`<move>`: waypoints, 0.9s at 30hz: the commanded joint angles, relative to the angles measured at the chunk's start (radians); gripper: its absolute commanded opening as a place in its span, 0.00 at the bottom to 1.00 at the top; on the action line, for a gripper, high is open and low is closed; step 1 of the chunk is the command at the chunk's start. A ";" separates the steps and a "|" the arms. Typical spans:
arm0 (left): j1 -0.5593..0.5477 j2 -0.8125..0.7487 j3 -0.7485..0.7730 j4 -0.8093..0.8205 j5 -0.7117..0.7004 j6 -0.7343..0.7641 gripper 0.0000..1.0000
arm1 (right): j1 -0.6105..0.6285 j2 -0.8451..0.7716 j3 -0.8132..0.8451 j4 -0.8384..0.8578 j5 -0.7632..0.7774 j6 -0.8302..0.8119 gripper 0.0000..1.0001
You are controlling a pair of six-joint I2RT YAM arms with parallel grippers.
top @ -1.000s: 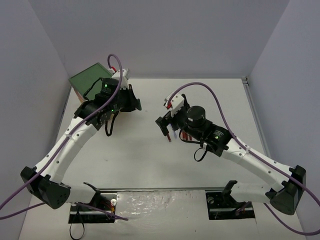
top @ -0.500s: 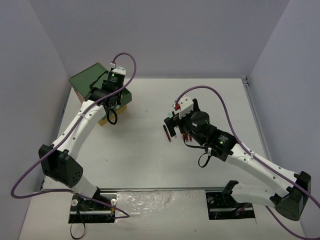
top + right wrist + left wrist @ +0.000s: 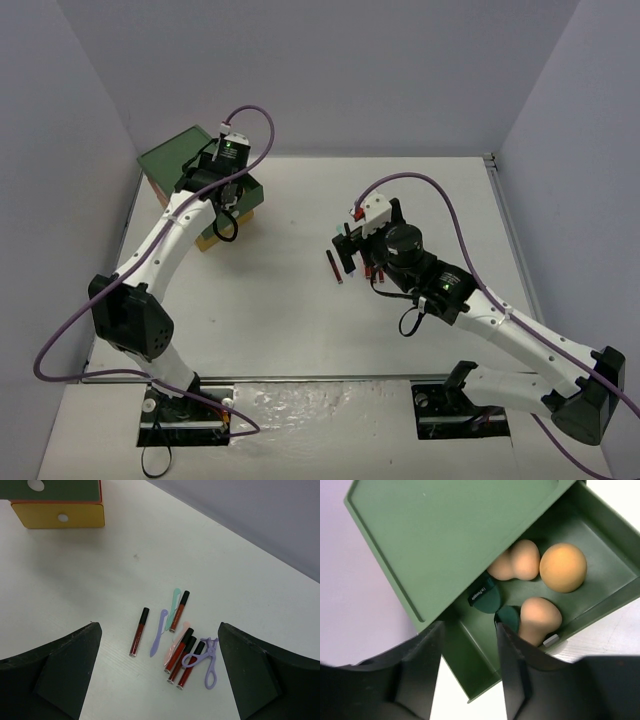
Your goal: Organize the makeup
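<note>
In the left wrist view the green box's top drawer (image 3: 475,650) stands pulled out. It holds three tan sponges (image 3: 563,567) and two dark green round pieces (image 3: 487,597). My left gripper (image 3: 468,630) hovers over the drawer's near corner, open and empty. In the right wrist view several dark-red sticks (image 3: 182,652), a lone stick (image 3: 139,631), a purple tool (image 3: 159,632), a teal tool (image 3: 174,602) and a purple scissor-like tool (image 3: 207,660) lie on the table. My right gripper (image 3: 159,630) hangs wide open above them.
The green-topped box (image 3: 175,158) stands at the back left, its yellow drawer front (image 3: 59,515) facing the table. A pink tool (image 3: 176,640) lies among the sticks. Grey walls close the table on three sides.
My left arm swung back and left over the box, and its jaws parted. The right gripper shifted slightly right, so the lone stick now shows beside it.
</note>
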 commanded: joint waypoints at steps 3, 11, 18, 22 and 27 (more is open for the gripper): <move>-0.002 -0.057 0.079 -0.013 0.006 -0.013 0.49 | -0.008 -0.024 0.003 0.054 0.035 0.009 1.00; -0.042 -0.184 0.062 0.006 0.401 -0.194 0.49 | -0.008 -0.032 0.002 0.053 0.044 0.016 1.00; -0.050 -0.213 -0.066 0.063 0.528 -0.298 0.56 | -0.009 -0.045 -0.009 0.049 0.047 0.026 1.00; -0.050 -0.169 -0.078 0.051 0.516 -0.289 0.60 | -0.009 -0.048 -0.012 0.050 0.048 0.029 1.00; -0.048 -0.110 -0.075 0.050 0.483 -0.269 0.70 | -0.009 -0.058 -0.023 0.050 0.054 0.032 1.00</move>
